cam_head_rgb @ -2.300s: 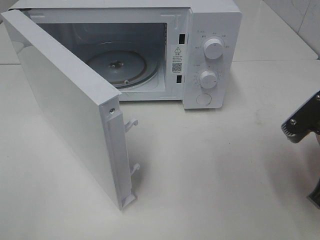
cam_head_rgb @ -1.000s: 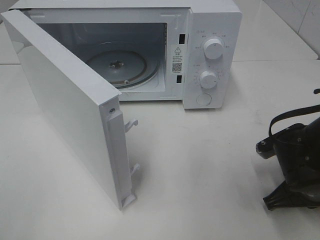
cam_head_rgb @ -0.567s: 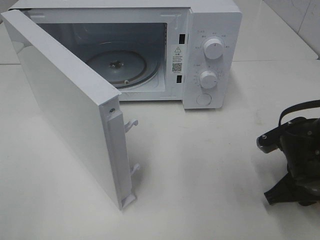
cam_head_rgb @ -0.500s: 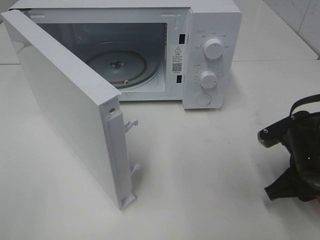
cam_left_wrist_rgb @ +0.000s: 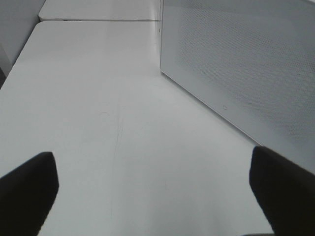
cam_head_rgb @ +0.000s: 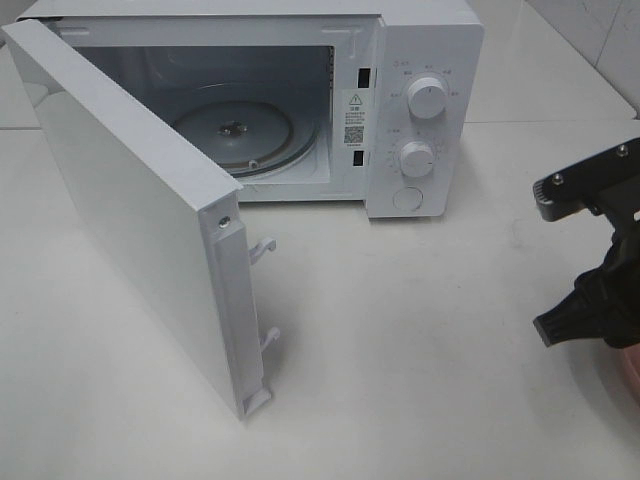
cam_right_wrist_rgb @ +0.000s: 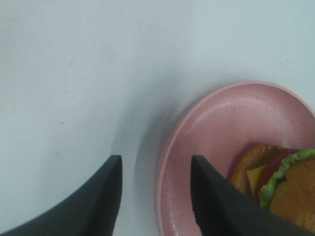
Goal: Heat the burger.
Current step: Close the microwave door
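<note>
White desk fills the scene, with pale tiled wall at the far right corner. One white microwave stands at the far side, its door swung wide open toward the near left. Inside sits one round glass turntable, bare. On the panel to the right of the cavity are two round knobs, an upper knob and a lower knob, with one round button below them. Two latch hooks stick out of the door's free edge.

One burger lies on one pink plate on the desk at the near right; in the high view only a sliver of the plate shows at the right edge, and the burger is out of sight there. Bun, green lettuce, yellow cheese and a red slice are visible in the right wrist view.

The right gripper hangs over the plate's rim, one finger over bare desk and the other over the plate, jaws parted and holding nothing, clear of the burger. In the high view its dark body shows at the right edge.

The left gripper is over bare desk beside the door's outer face, jaws spread wide and empty.
</note>
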You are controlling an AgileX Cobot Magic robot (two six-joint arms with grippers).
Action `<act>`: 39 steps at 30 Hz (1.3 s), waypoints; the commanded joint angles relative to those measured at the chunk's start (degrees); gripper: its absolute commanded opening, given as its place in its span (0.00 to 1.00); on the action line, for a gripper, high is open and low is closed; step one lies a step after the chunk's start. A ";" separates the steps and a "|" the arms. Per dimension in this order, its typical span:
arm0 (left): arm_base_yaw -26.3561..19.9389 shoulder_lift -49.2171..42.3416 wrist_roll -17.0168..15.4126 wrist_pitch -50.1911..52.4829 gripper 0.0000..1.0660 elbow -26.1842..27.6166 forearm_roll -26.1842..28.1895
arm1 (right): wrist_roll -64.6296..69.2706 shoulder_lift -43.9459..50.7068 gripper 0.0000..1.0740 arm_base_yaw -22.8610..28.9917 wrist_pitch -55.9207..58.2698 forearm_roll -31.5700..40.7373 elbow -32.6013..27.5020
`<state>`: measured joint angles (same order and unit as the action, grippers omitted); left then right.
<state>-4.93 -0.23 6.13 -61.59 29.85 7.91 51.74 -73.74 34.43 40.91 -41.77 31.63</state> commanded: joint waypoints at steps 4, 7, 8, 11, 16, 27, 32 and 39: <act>0.00 -0.29 0.23 0.00 0.92 -0.17 -0.06 | -10.83 4.93 0.43 -0.11 0.40 5.84 3.04; 0.00 -0.29 0.23 0.00 0.92 -0.17 -0.06 | -16.67 6.42 0.46 -0.11 0.34 8.94 5.04; 0.00 -0.29 0.23 0.00 0.92 -0.17 -0.06 | -18.33 6.42 0.49 -0.11 0.34 9.80 5.61; 0.00 -0.29 0.17 0.00 0.92 -0.17 -0.06 | -22.98 6.42 0.59 -0.11 0.23 12.66 6.82; 0.00 -0.29 0.23 0.00 0.92 -0.17 -0.06 | -28.48 6.42 0.73 -0.11 0.34 16.39 8.14; 0.00 -0.29 0.23 0.00 0.92 -0.17 -0.06 | -34.43 6.42 0.73 0.06 2.64 21.49 9.74; 0.00 -0.29 0.23 0.00 0.92 -0.17 -0.06 | -35.41 6.42 0.72 0.06 3.55 23.84 9.74; 0.00 -0.29 0.23 0.00 0.92 -0.17 -0.06 | -37.30 12.03 0.71 0.00 4.41 26.18 9.80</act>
<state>-4.93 -0.23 6.13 -61.59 29.85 7.91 15.58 -64.11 34.43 44.69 -15.93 41.08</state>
